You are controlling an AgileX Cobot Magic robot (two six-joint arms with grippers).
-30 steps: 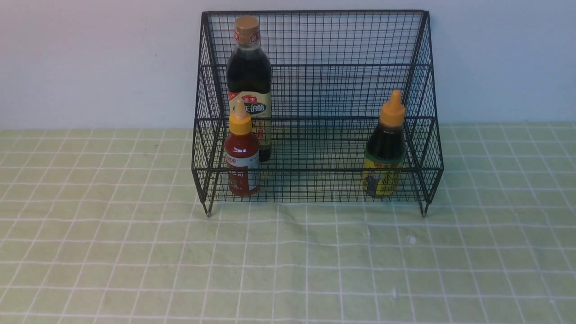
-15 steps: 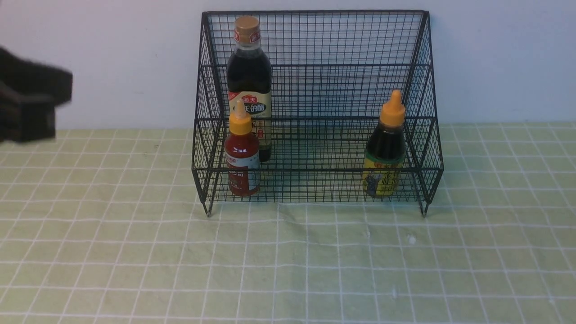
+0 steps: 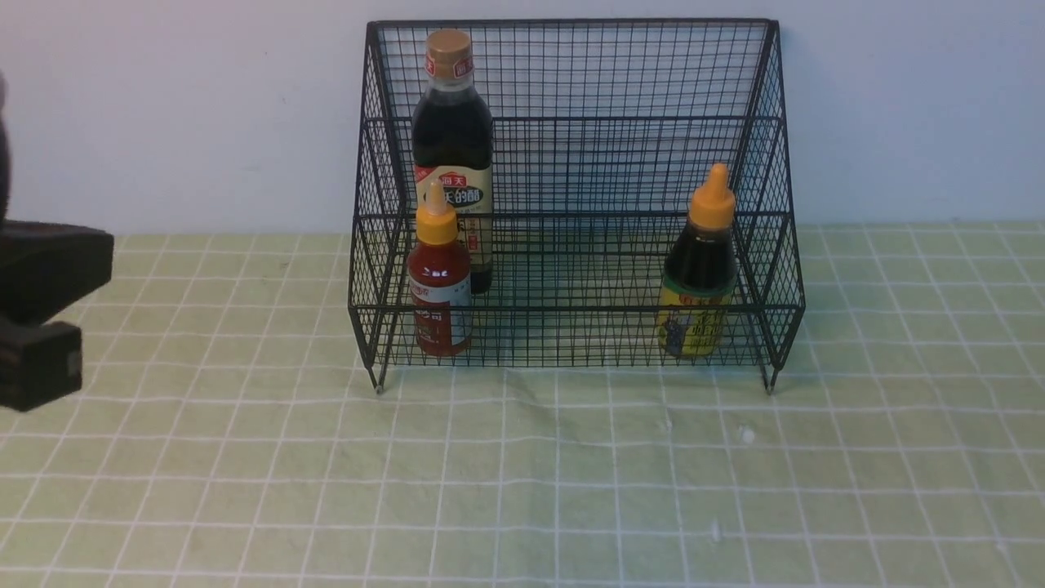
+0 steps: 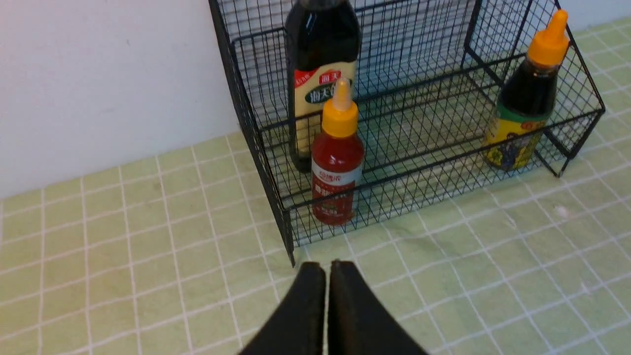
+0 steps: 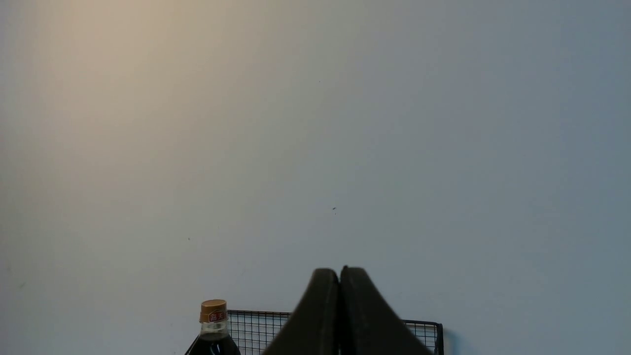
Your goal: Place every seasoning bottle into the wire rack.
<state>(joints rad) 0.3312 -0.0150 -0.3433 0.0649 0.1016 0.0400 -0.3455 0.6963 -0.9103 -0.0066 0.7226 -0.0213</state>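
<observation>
All three bottles were in the wire rack point(image 3: 571, 309), which stood on the surface point(image 3: 522, 490) against the wall point(image 3: 163, 114). Surface had a pale green cover with a white grid.

Vinegar bottle point(image 3: 452, 139), tall, dark, gold cap, beige label: upright in the rack's left part, toward the back. Red-sauce bottle point(image 3: 439, 282), yellow nozzle cap: upright just in front of it, behind the front mesh, hiding part of the vinegar label. Couldn't tell if those two touched.

Dark-sauce bottle point(image 3: 698, 269), orange nozzle cap, yellow label: in the right part, near the right side panel, well apart from the other two, leaning a little in the front view. Middle stretch of the rack was bare between them.

Left end effector point(image 4: 328, 268): clenched, nothing in it, tips clear of rack and bottles. Front view had only dark parts of the left arm point(image 3: 41, 310), at the left edge, beside the rack and apart from it.

Right end effector point(image 5: 339, 273): clenched, fingers together, empty. Right wrist view was mostly wall, plus the rack's top edge and the gold-capped top of the vinegar bottle. Right arm was out of the front view.
</observation>
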